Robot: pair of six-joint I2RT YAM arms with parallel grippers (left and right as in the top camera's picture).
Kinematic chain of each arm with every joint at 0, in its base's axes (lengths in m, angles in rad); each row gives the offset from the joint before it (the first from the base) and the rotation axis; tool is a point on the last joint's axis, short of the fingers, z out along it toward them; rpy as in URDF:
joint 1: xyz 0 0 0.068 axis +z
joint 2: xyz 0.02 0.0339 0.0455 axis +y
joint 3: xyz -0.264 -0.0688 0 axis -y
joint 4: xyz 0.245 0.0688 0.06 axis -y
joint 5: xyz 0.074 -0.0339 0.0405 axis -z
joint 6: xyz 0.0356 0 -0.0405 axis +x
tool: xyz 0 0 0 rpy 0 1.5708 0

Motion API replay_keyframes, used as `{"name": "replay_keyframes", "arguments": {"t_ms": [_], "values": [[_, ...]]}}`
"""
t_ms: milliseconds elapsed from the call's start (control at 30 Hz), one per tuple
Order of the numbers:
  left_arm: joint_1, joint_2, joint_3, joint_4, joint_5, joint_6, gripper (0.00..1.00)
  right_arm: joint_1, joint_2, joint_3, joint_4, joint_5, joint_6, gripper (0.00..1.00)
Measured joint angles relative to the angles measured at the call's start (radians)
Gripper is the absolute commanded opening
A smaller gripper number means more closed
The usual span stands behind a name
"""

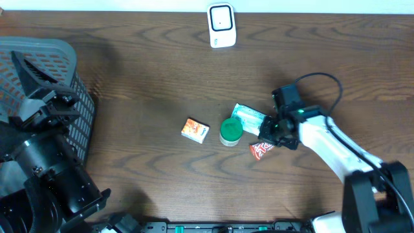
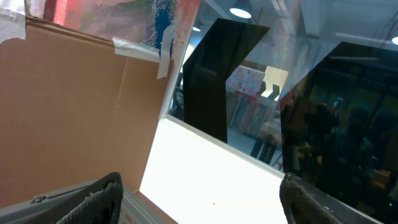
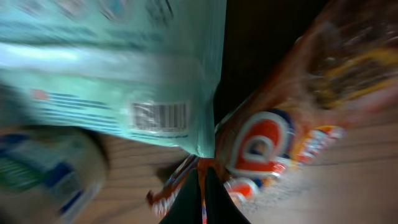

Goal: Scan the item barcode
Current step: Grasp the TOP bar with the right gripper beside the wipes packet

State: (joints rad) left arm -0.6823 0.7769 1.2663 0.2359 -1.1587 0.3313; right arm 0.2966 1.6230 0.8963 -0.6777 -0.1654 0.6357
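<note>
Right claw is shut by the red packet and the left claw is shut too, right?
No: the left claw is open, fingers wide apart in the left wrist view. The right claw is shut by the red packet.

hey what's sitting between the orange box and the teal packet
A green-lidded jar sits between the orange box and the teal packet, close against the packet. The overhead view shows it.

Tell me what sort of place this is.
Probably a lab mock-up of a shop checkout: a white barcode scanner stands at the far edge of the table, a grey mesh basket sits at the left, and small packaged goods (teal pouch, green tub, orange box) lie mid-table.
</note>
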Motion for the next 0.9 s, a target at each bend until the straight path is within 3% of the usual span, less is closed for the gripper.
{"name": "replay_keyframes", "arguments": {"t_ms": [267, 667, 900], "values": [[0.000, -0.003, 0.000, -0.001, 0.000, -0.007, 0.81, 0.026, 0.064, -0.002, -0.014, -0.005, 0.003, 0.01], [0.000, -0.023, 0.000, -0.004, 0.000, -0.014, 0.81, 0.026, -0.195, 0.130, -0.217, 0.013, -0.015, 0.01], [0.000, -0.023, 0.000, -0.004, 0.000, -0.014, 0.81, 0.026, -0.172, 0.053, -0.183, 0.051, 0.003, 0.01]]}}
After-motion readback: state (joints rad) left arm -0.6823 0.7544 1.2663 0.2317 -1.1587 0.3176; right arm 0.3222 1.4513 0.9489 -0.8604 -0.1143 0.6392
